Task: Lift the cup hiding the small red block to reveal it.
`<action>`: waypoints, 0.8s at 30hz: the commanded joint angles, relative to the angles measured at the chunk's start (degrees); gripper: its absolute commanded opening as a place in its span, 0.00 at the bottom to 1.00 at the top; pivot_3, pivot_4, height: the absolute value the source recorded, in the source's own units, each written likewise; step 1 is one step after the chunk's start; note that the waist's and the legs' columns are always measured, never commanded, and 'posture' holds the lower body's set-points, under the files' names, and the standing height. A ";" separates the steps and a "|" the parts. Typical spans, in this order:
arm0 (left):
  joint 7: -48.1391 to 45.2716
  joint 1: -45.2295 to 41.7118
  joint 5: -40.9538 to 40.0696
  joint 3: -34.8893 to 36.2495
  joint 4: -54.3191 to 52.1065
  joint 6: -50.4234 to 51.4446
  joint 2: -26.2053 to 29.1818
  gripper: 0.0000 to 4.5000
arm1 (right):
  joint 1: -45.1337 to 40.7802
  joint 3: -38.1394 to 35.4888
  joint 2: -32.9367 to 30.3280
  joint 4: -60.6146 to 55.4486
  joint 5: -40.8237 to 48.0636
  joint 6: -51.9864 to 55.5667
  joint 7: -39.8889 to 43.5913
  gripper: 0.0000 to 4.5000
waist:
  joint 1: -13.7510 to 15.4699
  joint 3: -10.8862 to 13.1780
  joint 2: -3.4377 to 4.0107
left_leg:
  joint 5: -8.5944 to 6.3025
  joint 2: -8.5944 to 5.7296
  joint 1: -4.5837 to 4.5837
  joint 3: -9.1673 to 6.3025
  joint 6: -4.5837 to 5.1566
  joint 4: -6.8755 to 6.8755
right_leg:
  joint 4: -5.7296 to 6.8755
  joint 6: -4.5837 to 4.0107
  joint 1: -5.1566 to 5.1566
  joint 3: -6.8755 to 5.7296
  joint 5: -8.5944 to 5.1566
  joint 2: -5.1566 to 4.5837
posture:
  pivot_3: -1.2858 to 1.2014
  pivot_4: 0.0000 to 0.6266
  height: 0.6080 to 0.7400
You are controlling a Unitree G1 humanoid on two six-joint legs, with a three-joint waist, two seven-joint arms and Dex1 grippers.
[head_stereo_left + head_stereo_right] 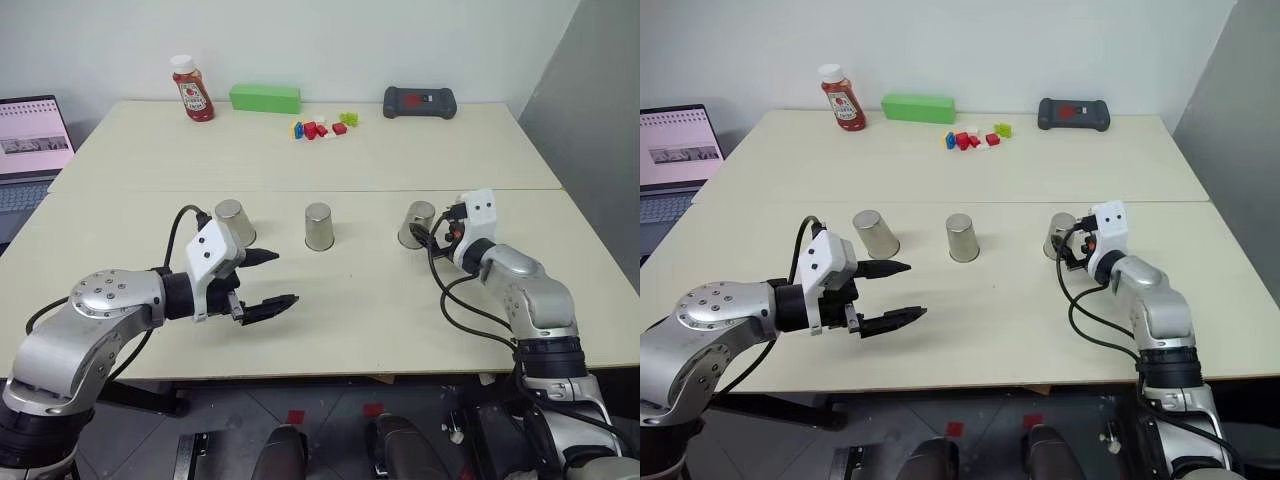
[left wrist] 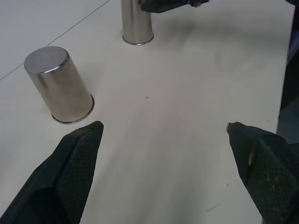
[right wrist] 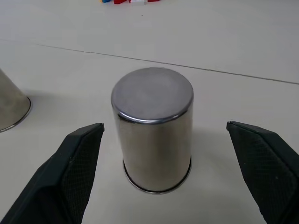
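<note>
The left gripper point(image 1: 264, 279) is being held nearest the camera, low over the front of the pale table point(image 1: 360, 300), with its two black fingers spread wide apart and nothing between them. It is being pointed toward the middle of the table, just in front of the left cup point(image 1: 234, 222), which is not being touched.

Three upside-down metal cups are being shown in a row across the table: the left cup, the middle cup point(image 1: 319, 226) and the right cup point(image 1: 416, 224), each standing apart from its neighbours. The right gripper point(image 3: 163, 135) is being held at the right cup, its fingers point(image 3: 70, 168) standing wide apart on either side of the cup without touching it, as is being shown in the right wrist view. The cup is still resting rim-down on the table. In the left wrist view the middle cup point(image 2: 60, 86) is being seen close ahead, with the right cup point(image 2: 136, 23) beyond it.

The small red block is not being seen, so it cannot be told which cup is covering it.

Along the far edge of the table a ketchup bottle point(image 1: 191, 89), a green box point(image 1: 265, 98), a small heap of coloured toy bricks point(image 1: 322, 127) and a black controller point(image 1: 419, 101) are being left well away from the cups. A laptop point(image 1: 32, 145) is being shown open beside the table on the left.
</note>
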 commanded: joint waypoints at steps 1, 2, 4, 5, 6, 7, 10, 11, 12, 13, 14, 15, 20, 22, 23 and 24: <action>-1.33 -2.30 0.05 -1.31 -0.50 -1.51 -0.58 1.00 | -4.01 -0.81 1.56 4.74 -1.01 -4.53 -0.10 0.99 | -0.07 0.00 0.00 | 0.00 0.00 0.00 0.01 0.00 0.00 | 0.00 0.00 0.00 0.00 0.00 0.00 | 0.52 0.24 1.00; -1.53 -2.82 0.36 -1.92 -0.20 -1.80 -0.79 1.00 | -4.86 -0.98 2.02 6.48 -1.25 -5.60 -0.19 0.99 | -0.13 0.00 0.00 | 0.00 0.00 0.00 0.01 0.00 0.01 | 0.00 0.00 0.00 0.01 0.00 0.00 | 0.52 0.24 1.00; -1.60 -4.74 1.19 -3.49 1.11 -2.35 -1.71 1.00 | -6.91 -1.53 3.11 10.65 -1.43 -7.37 -0.32 0.99 | -0.24 0.00 0.00 | 0.00 0.00 0.00 0.02 0.00 0.00 | 0.00 0.01 0.00 0.02 0.01 0.00 | 0.52 0.24 1.00; -1.63 -5.61 1.65 -4.16 1.70 -2.57 -2.15 1.00 | -7.74 -1.84 3.58 12.40 -1.38 -7.98 -0.38 0.99 | -0.25 0.00 0.00 | 0.00 0.00 0.00 0.02 0.00 0.00 | 0.01 0.00 0.00 0.01 0.01 0.00 | 0.52 0.24 1.00; -1.70 -6.13 1.96 -4.58 2.10 -2.75 -2.41 1.00 | -8.29 -2.03 3.89 13.59 -1.39 -8.47 -0.38 0.99 | -0.29 0.00 0.00 | 0.00 0.00 0.00 0.02 0.00 0.00 | 0.01 0.00 0.00 0.01 0.01 0.00 | 0.52 0.24 1.00; -1.77 -6.54 2.17 -4.91 2.41 -2.86 -2.64 1.00 | -8.75 -1.99 3.98 14.75 -1.67 -9.19 -0.26 0.99 | -0.30 0.00 0.00 | 0.00 0.00 0.00 0.02 0.00 0.00 | 0.01 0.00 0.00 0.01 0.01 0.00 | 0.52 0.24 1.00; -2.08 -7.12 2.70 -5.41 3.02 -3.16 -3.05 1.00 | -9.54 -2.06 4.14 16.74 -2.07 -10.46 -0.06 0.99 | -0.32 0.00 0.00 | 0.00 0.00 0.00 0.02 0.00 -0.01 | 0.00 -0.01 0.00 0.01 0.01 0.00 | 0.52 0.24 1.00; -2.16 -7.22 2.85 -5.55 3.17 -3.27 -3.16 1.00 | -9.63 -2.13 4.16 17.05 -2.07 -10.69 -0.10 0.91 | -0.32 0.00 0.00 | 0.00 -0.01 -0.02 0.02 0.00 -0.02 | -0.01 -0.01 0.00 0.02 0.01 0.00 | 0.52 0.24 1.00; -2.28 -7.33 3.03 -5.76 3.41 -3.44 -3.28 1.00 | -9.65 -2.20 4.22 17.21 -1.97 -10.80 -0.07 0.87 | -0.32 0.00 0.00 | 0.00 -0.01 -0.02 0.02 0.00 -0.02 | -0.01 -0.03 0.00 0.03 0.02 -0.01 | 0.52 0.24 1.00; -2.39 -7.45 3.23 -5.98 3.66 -3.63 -3.39 1.00 | -9.65 -2.22 4.26 17.30 -1.96 -10.91 -0.05 0.82 | -0.30 0.00 0.00 | 0.00 -0.01 -0.03 0.03 0.00 -0.02 | -0.01 -0.03 0.00 0.04 0.03 -0.01 | 0.52 0.24 1.00; -2.51 -7.59 3.49 -6.20 3.97 -3.84 -3.56 1.00 | -9.63 -2.33 4.39 17.29 -1.79 -10.92 0.07 0.76 | -0.31 0.00 0.00 | 0.00 -0.01 -0.03 0.03 0.01 -0.02 | -0.01 -0.03 0.00 0.04 0.03 -0.01 | 0.52 0.24 1.00; -2.63 -7.74 3.71 -6.39 4.21 -4.00 -3.73 1.00 | -9.57 -2.43 4.53 17.14 -1.57 -10.88 0.25 0.72 | -0.31 0.00 0.00 | 0.00 -0.01 -0.02 0.02 0.01 -0.02 | -0.01 -0.03 0.00 0.03 0.02 -0.01 | 0.52 0.24 1.00; -2.79 -8.69 4.63 -7.14 5.02 -4.30 -4.92 1.00 | -9.54 -2.49 4.52 14.61 -1.15 -11.50 0.97 0.59 | -0.34 0.00 0.00 | 0.00 -0.01 -0.01 0.02 0.01 0.01 | 0.01 0.00 0.00 0.03 0.01 -0.01 | 0.52 0.24 1.00; -2.75 -8.82 4.95 -7.38 5.03 -4.32 -5.38 1.00 | -9.77 -2.93 4.29 12.43 -0.85 -11.38 0.70 0.59 | -0.35 0.00 0.01 | 0.00 -0.01 -0.02 0.02 0.00 0.01 | 0.01 -0.01 0.00 0.04 0.02 -0.01 | 0.52 0.24 1.00; -2.74 -8.86 5.13 -7.50 5.07 -4.37 -5.61 1.00 | -9.85 -3.17 3.87 10.64 -0.87 -11.22 0.41 0.59 | -0.34 0.00 0.01 | 0.00 -0.01 -0.02 0.02 0.01 0.00 | 0.01 -0.01 0.00 0.03 0.02 -0.01 | 0.52 0.24 1.00; -2.77 -8.88 5.28 -7.55 5.11 -4.39 -5.77 1.00 | -9.84 -3.46 3.47 9.01 -0.87 -10.85 0.10 0.59 | -0.33 0.00 0.01 | 0.00 -0.01 -0.02 0.02 0.01 0.00 | 0.01 -0.01 -0.01 0.03 0.02 -0.01 | 0.52 0.24 1.00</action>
